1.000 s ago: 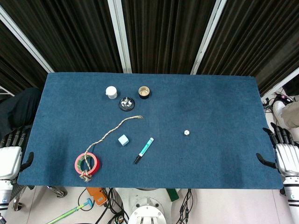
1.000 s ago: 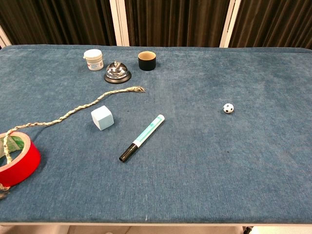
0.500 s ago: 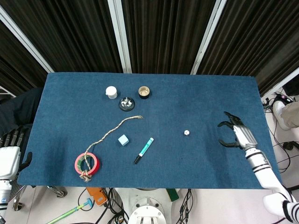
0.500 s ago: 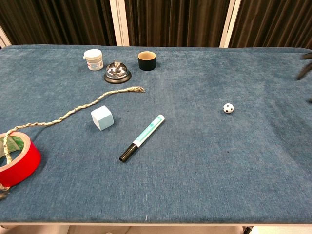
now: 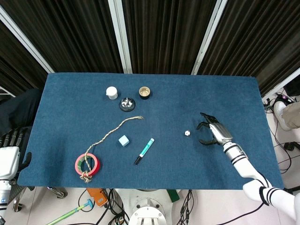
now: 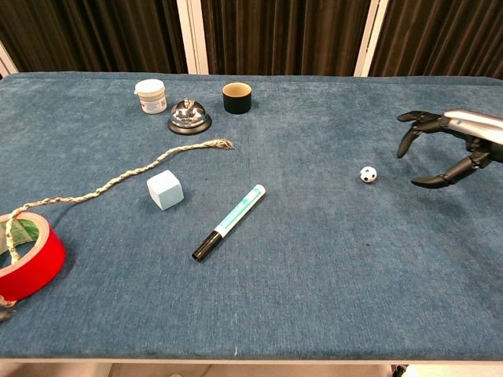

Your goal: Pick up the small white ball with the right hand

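Ball: the small white ball (image 6: 368, 174), with dark spots, lies free on the blue table (image 5: 225, 93), right of centre, nothing touching it.
Right hand: the right hand (image 6: 448, 149) hovers at the ball's 3 o'clock in the chest view, near but apart, fingers spread and curved like a claw toward it, holding nothing.
Left hand: the left hand (image 5: 10, 154) hangs off the table's left edge at about 8 o'clock in the head view; its fingers are straight and open, holding nothing.
Step in hand: judged as the approach, with the grasp not yet made.
Risk 1: the ball is round and looks light, so a fingertip (image 6: 402, 151) arriving first could knock it rolling toward 9 o'clock, out of the closing hand.
Risk 2: closing too high would likely squeeze the ball out from under the fingers; closing too low could catch the fingertips in the table's cloth.
Risk 3: the ball is small against the wide hand, so it could slip through a gap between thumb and fingers.
Risk 4: the height of the hand above the table cannot be read from either view, so a misjudged descent is possible.
Nearby things: the pen (image 6: 229, 221) lies well apart at the ball's 8 o'clock, and a rolling ball might reach it.
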Motion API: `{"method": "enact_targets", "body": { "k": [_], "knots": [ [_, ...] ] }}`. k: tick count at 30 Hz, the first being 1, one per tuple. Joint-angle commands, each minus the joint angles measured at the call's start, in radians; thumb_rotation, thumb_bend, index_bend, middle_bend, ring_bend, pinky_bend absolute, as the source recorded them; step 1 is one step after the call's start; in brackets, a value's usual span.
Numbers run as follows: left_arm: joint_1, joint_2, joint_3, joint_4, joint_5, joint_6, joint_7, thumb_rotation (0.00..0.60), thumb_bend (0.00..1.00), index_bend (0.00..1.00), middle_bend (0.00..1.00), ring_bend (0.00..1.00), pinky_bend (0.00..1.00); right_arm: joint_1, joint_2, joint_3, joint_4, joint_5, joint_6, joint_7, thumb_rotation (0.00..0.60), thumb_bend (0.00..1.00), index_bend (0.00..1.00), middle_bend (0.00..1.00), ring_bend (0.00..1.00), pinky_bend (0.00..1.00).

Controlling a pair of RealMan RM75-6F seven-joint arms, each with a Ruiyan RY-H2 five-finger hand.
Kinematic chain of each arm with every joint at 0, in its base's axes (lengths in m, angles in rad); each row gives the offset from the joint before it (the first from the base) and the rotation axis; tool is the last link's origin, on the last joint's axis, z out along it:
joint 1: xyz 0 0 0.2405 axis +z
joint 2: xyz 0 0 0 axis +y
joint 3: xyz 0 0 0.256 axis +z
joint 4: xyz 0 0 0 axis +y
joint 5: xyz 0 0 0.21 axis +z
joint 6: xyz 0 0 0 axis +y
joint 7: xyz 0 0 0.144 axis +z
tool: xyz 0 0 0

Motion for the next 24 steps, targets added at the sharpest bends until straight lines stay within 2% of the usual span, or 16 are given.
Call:
{"method": "enact_targets", "body": {
  "k": [1,11,24],
  "knots": [
    [0.000,0.000,-0.001,0.001,-0.001,0.000,0.000,0.600,0.42,0.03,0.00,0.01,0.09,0.021,-0.018,0.004,0.021,0.008,-0.020,0.009,0.600,0.37,0.47,0.04,0.06,0.05],
    [-0.001,0.001,0.000,0.005,0.003,0.001,-0.003,0.600,0.42,0.03,0.00,0.01,0.09,0.085,-0.077,0.003,0.088,0.019,-0.067,0.024,0.600,0.37,0.48,0.04,0.06,0.05],
    [-0.002,0.000,-0.001,0.005,0.002,0.000,-0.002,0.600,0.42,0.03,0.00,0.01,0.09,0.115,-0.104,-0.018,0.122,0.021,-0.083,0.045,0.600,0.38,0.50,0.04,0.06,0.05]
  ]
}}
